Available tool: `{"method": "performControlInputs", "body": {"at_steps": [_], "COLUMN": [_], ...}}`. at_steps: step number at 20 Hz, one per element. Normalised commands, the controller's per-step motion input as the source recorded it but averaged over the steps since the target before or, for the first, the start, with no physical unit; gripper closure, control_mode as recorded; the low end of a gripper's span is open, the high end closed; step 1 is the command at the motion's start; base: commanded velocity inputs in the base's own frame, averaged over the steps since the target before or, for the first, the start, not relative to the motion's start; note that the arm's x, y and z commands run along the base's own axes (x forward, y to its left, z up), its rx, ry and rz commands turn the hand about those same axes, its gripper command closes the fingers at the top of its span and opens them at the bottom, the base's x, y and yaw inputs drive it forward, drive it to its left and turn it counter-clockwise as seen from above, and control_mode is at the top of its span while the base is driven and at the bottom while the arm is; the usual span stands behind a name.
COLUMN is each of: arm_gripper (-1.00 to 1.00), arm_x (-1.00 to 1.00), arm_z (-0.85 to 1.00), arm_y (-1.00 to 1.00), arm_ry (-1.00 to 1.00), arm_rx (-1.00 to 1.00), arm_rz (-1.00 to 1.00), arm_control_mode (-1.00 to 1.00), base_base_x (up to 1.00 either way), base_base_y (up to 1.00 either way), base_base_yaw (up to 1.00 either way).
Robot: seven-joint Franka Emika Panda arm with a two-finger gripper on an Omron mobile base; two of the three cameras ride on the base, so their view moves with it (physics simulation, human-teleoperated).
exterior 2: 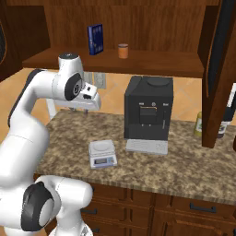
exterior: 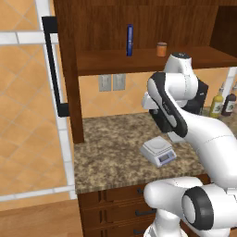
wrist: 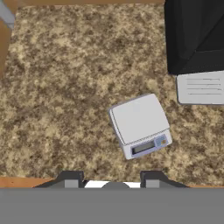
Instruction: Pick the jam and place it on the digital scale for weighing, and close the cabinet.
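The jam (exterior: 161, 49) (exterior 2: 122, 50), a small orange-brown jar, stands upright on the shelf of the open cabinet (exterior: 69, 69). The cabinet's doors are swung out, one at the left with a long black bar handle (exterior: 53, 69) and one at the right (exterior 2: 216, 69). On the granite counter sits the light grey digital scale (exterior: 158, 152) (exterior 2: 102, 153) (wrist: 140, 124), its platform bare. My gripper (exterior 2: 83, 109) (wrist: 110, 179) hangs well above the counter, pointing down, a little left of and behind the scale. It is open with nothing between its fingers, far below the jam.
A tall blue container (exterior: 129, 40) (exterior 2: 95, 39) stands on the shelf left of the jam. A black coffee machine (exterior 2: 148, 113) (wrist: 194, 35) stands right of the scale, and bottles (exterior: 216, 105) (exterior 2: 199, 124) stand at the counter's far right. Drawers (exterior 2: 189, 207) run below.
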Motion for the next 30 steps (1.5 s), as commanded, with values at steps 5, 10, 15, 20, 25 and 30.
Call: {"method": "performControlInputs", "body": {"at_steps": [5, 10, 15, 20, 25, 30], "arm_gripper": [-1.00, -1.00, -1.00, -1.00, -1.00, -1.00], "arm_x": [-0.73, -0.81, -0.55, -0.34, -0.05, -0.06], "arm_z": [0.00, 0.31, 0.66, 0.77, 0.73, 0.78], "arm_y": [0.00, 0.00, 0.00, -0.03, -0.09, -0.16], "arm_ry": [-0.07, -0.42, -0.38, -0.20, -0.17, -0.25], "arm_rx": [-0.01, 0.00, 0.00, 0.00, 0.00, 0.00], "arm_rz": [0.00, 0.00, 0.00, 0.00, 0.00, 0.00], "arm_control_mode": [-1.00, -1.00, -1.00, -1.00, -1.00, -1.00], "base_base_x": [0.00, 0.00, 0.00, 0.00, 0.00, 0.00], "base_base_y": [0.00, 0.00, 0.00, 0.00, 0.00, 0.00], "base_base_yaw": [0.00, 0.00, 0.00, 0.00, 0.00, 0.00]}}
